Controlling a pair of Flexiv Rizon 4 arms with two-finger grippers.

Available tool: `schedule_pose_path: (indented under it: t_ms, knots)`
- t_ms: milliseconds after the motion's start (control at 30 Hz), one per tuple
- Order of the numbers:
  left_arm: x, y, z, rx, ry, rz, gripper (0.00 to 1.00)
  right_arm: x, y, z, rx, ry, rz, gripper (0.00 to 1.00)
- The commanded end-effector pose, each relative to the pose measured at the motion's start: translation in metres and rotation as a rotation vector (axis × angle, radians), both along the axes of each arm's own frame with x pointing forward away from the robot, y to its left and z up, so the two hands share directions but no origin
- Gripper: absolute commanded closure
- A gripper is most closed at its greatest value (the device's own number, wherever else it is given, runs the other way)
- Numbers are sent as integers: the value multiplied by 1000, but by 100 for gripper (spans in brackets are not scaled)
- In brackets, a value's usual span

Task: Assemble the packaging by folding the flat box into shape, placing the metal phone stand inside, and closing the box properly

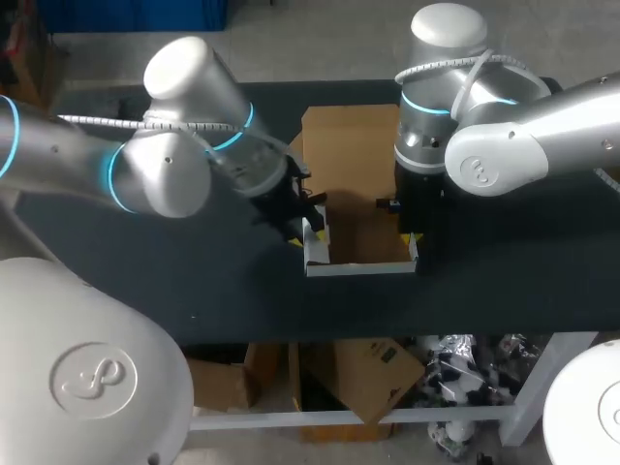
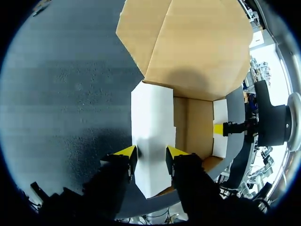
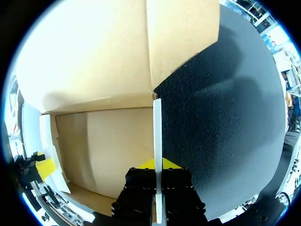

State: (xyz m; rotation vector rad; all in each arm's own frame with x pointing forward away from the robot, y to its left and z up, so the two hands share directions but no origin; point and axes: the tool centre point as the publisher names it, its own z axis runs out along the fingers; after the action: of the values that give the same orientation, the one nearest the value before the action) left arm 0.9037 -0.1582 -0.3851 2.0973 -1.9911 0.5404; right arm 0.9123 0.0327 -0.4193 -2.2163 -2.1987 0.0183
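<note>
A cardboard box, brown inside and white outside, lies in the middle of the table with its lid flat toward the back and its walls raised. My left gripper straddles the white left side wall, and the yellow tips of this gripper are still part open around it. My right gripper is shut on the thin right side wall, whose edge runs up between the fingers of that gripper. Each wrist view shows the other arm's yellow fingertip across the box. No phone stand is in view.
The box's front wall stands close to the front edge of the black table. Bare tabletop stretches out to the left and to the right of the box.
</note>
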Motion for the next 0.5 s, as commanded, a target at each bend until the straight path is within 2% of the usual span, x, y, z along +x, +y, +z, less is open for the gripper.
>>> schedule_pose_path:
  t_ms: [33,500]
  knots:
    - [4,-3,-4,89,7,18,62,0,1,0,-3,2,0,100]
    - [6,1,-7,127,15,34,63,0,1,0,-3,2,0,100]
